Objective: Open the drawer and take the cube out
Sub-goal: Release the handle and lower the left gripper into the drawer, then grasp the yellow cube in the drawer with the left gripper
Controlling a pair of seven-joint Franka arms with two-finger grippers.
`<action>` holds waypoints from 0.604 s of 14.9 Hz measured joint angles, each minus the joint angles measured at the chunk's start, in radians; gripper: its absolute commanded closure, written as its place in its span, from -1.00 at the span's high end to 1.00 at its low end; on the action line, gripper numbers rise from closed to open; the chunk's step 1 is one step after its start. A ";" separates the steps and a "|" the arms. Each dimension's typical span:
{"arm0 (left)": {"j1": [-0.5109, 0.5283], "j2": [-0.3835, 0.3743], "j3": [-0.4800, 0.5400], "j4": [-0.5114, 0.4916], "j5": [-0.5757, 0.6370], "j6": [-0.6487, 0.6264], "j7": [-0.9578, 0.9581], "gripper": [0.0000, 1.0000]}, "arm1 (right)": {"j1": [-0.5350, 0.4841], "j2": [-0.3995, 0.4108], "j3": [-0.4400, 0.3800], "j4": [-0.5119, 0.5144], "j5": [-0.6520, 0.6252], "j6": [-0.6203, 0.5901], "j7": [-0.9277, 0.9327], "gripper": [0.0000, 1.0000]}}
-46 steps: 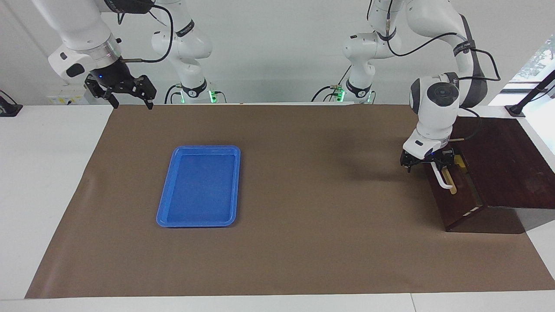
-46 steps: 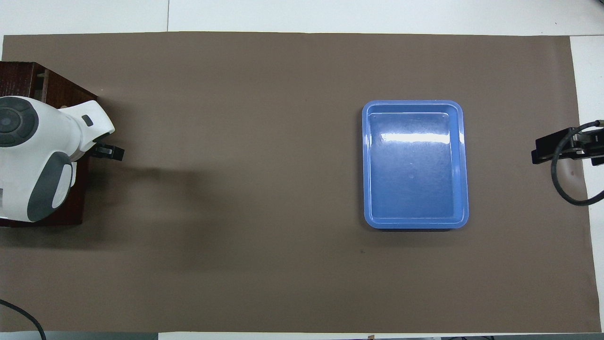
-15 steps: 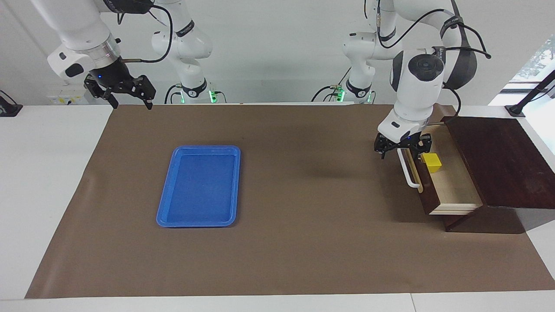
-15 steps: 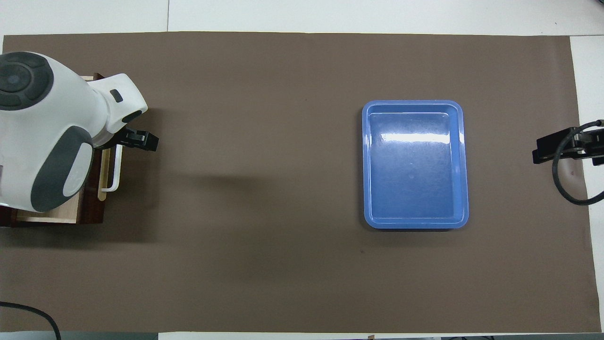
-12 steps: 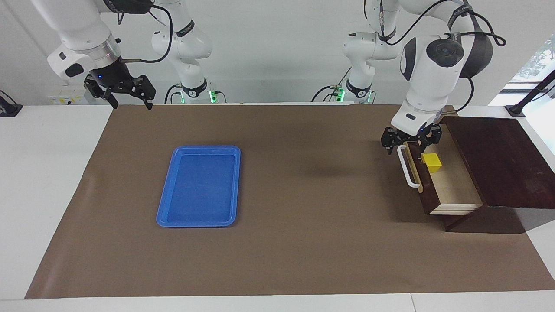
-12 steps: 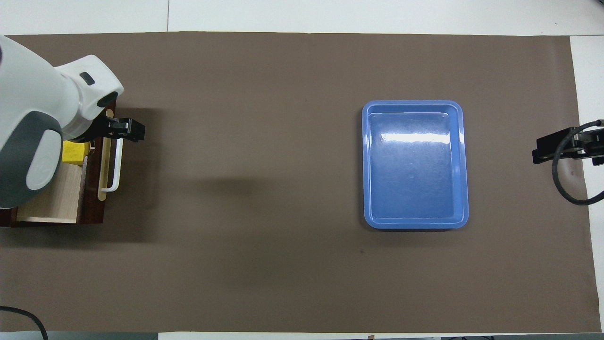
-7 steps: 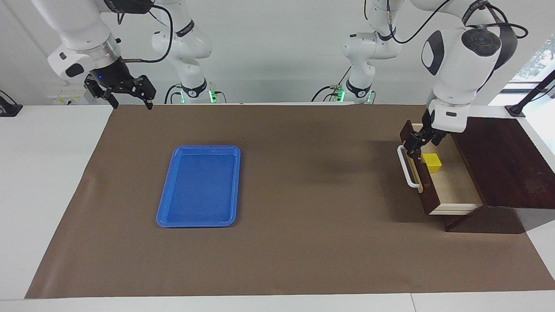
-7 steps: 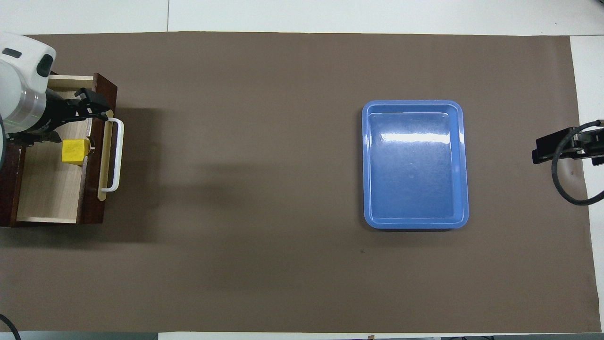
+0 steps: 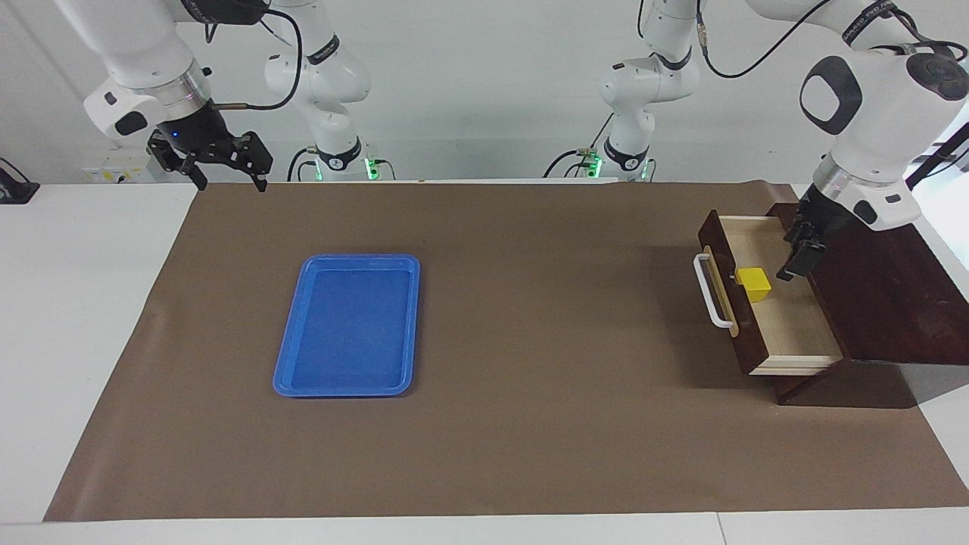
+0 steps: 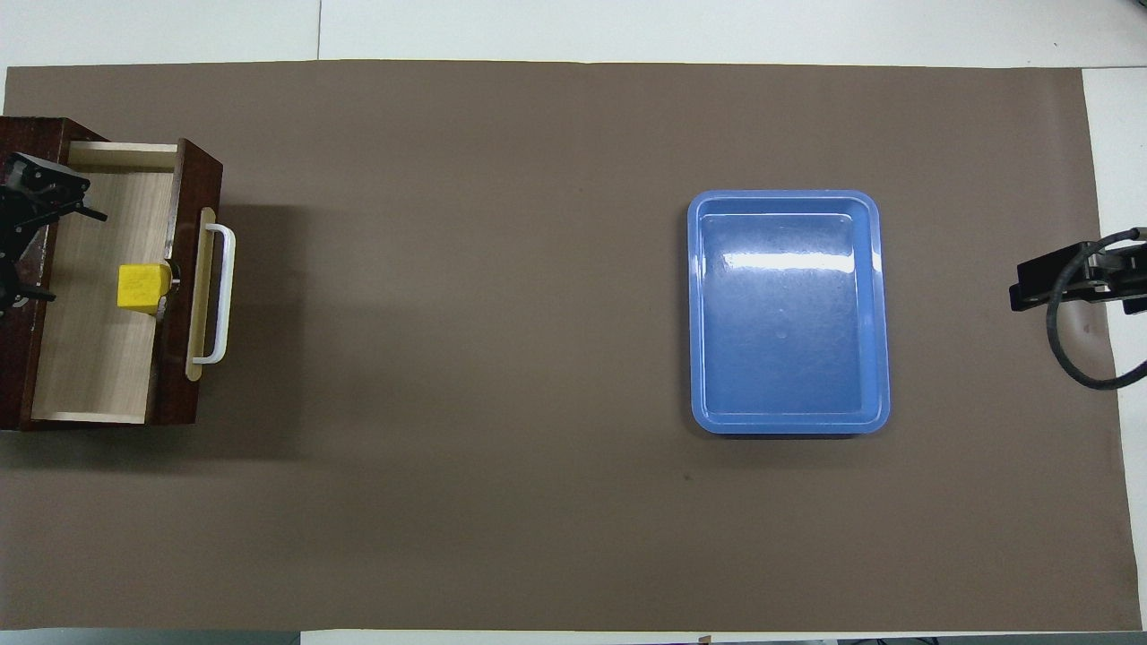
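Note:
The drawer [image 9: 733, 306] of the dark wooden box [image 9: 878, 280] stands pulled open, its white handle [image 9: 710, 291] toward the table's middle. The small yellow cube [image 9: 754, 283] lies in the pale interior just inside the drawer front; it also shows in the overhead view [image 10: 143, 288]. My left gripper [image 9: 799, 253] is open and empty, over the drawer's inner end where it meets the box, apart from the cube. In the overhead view it [image 10: 27, 242] is cut by the picture's edge. My right gripper [image 9: 223, 178] is open and waits in the air over the mat's edge at its own end.
An empty blue tray [image 9: 348, 325] lies on the brown mat [image 9: 530, 341] toward the right arm's end of the table; it also shows in the overhead view [image 10: 789, 313]. The box top [image 9: 886, 303] overhangs the drawer's inner part.
My left gripper pulled the drawer open by the handle, let go, rose and swung over the drawer toward the box. The cube came into sight. The right arm has not moved.

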 measured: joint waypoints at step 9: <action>0.011 -0.001 -0.008 -0.134 -0.003 0.127 -0.333 1.00 | 0.002 0.000 0.003 -0.006 0.000 0.000 0.000 1.00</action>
